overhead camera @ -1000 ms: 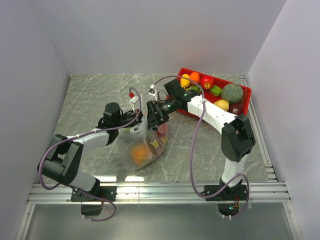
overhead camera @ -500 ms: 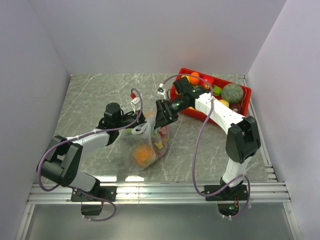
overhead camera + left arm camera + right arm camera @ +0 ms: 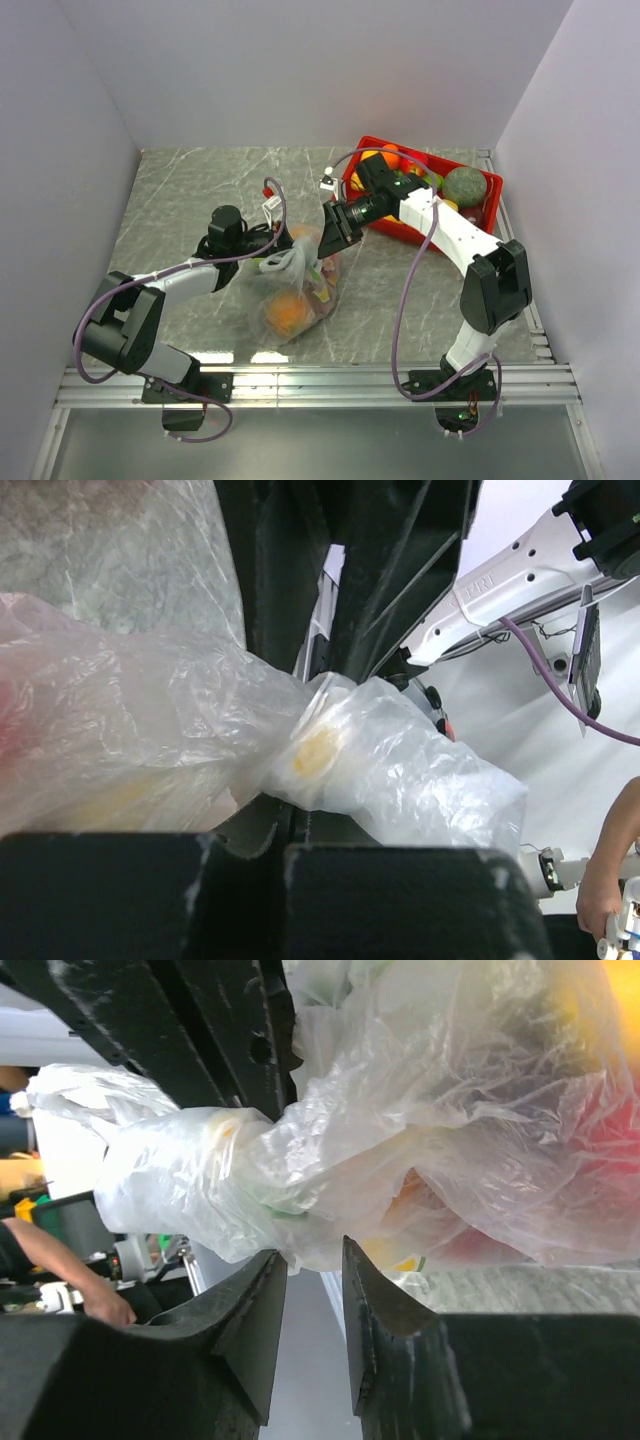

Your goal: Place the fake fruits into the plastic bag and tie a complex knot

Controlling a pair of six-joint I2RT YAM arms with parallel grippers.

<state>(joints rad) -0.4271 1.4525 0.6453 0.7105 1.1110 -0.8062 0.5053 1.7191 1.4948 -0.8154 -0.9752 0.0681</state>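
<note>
Top view: thin transparent crinkly plastic bag [image 3: 300, 290] sits mid-desk on the grey marbled desk [image 3: 190, 190], between the two arms.

Contents: a round orange plastic fruit [image 3: 285, 312] lies low in the bag. Reddish and yellow pieces sit higher up, not resolvable through the film.

Bag mouth is gathered into a twisted, bunched neck of clear film [image 3: 295, 742]. Beyond the twist is a puffed whitish tail of film [image 3: 410, 775].

Left fingers [image 3: 289, 865]: pressed together, no gap visible along the seam. Film from the neck is drawn down into them, so they are pinching the bag at the neck, on its left side.

Right fingers [image 3: 314, 1265]: a narrow slit shows between them. The tips sit right under the neck, with film touching both. Cannot tell whether any film is actually gripped. In the top view they meet the bag at its upper right, opposite the left fingers, with the neck between the two.

Red rectangular plastic tray [image 3: 492, 200] is at the far right of the desk, behind the right arm and apart from the bag. It holds glossy plastic fruits: a large round green fruit [image 3: 464, 186], a small orange fruit [image 3: 389, 155], and others partly hidden by the arm.
</note>
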